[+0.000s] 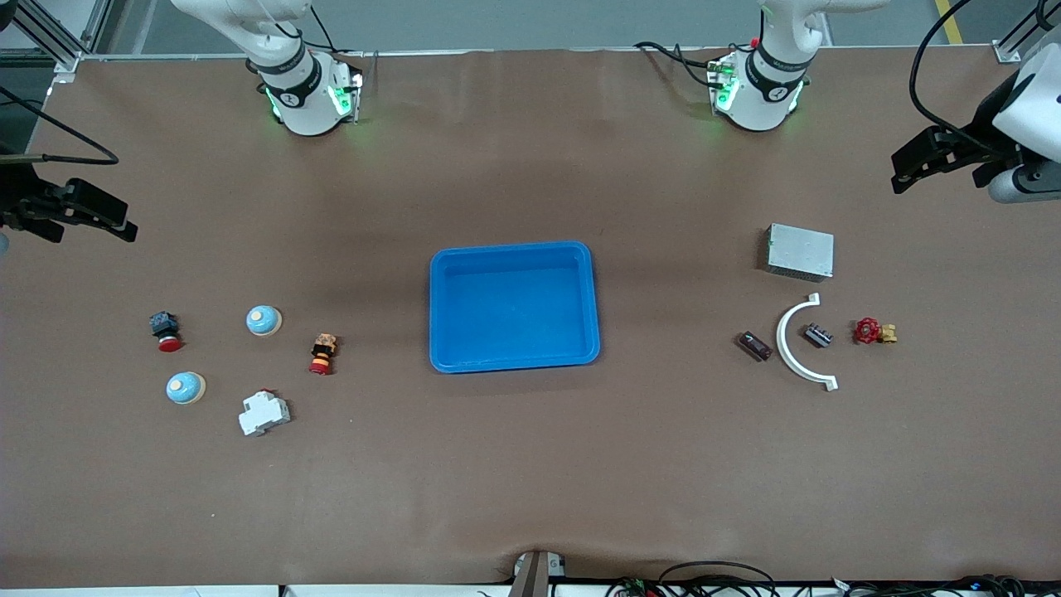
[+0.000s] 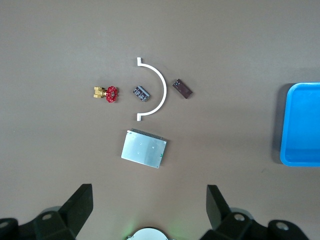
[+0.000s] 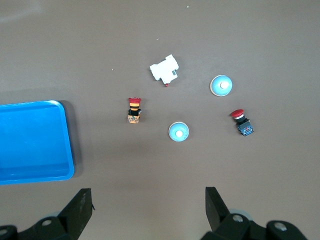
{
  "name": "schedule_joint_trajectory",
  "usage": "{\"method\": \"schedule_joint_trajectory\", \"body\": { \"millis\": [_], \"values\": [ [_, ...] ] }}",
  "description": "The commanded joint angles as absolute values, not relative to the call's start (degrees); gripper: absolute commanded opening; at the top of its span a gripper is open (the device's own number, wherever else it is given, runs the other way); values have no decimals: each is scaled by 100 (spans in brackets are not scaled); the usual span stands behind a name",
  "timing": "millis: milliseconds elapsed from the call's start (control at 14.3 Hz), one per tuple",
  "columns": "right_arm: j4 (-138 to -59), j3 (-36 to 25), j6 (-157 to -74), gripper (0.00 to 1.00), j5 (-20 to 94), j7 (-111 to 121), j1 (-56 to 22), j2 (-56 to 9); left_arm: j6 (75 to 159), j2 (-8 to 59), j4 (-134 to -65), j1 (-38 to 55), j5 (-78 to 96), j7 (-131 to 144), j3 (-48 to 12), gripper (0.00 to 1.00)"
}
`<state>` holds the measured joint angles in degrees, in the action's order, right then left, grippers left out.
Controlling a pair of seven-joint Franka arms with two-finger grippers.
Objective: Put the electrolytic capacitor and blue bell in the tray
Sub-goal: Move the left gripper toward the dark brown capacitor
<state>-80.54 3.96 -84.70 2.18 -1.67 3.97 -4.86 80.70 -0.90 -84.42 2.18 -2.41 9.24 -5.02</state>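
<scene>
- Risk: two blue bells, one (image 1: 264, 320) at mid-left of the front view, a second (image 1: 185, 387) lower left. Either seems to fit the task, so the target is ambiguous.
- Risk: the capacitor is likely the small dark part (image 1: 755, 346) at centre-right, just beside the white arc (image 1: 801, 342); jaws could nudge the arc.
- Tray (image 1: 443, 358) at frame centre, nothing in it.
- Left gripper (image 1: 928, 159), upper right edge: jaws wide apart, holding nothing, waiting.
- Right gripper (image 1: 83, 214), upper left edge: same, wide and bare.
</scene>
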Motion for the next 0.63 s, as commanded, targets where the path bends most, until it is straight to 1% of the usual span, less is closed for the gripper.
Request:
{"method": "schedule_joint_trajectory", "body": {
  "millis": [0,280,420,490,561],
  "values": [
    [-8086,369,-8490,100,193,-176,413,-369,7937,-44,-8314,176,-237,774,-501,100],
    [-8086,352,-8525,100,202,-176,422,-369,7945,-18,-8288,150,-281,765,-501,100],
    [-8095,360,-8525,100,202,-176,422,-369,7937,149,-8279,123,-246,773,-484,100],
    [-8095,360,-8525,100,202,-176,413,-369,7937,176,-8314,123,-246,852,-457,100],
    [-8095,369,-8534,100,202,-184,413,-369,7945,254,-8488,123,-246,905,-448,100]
  ]
}}
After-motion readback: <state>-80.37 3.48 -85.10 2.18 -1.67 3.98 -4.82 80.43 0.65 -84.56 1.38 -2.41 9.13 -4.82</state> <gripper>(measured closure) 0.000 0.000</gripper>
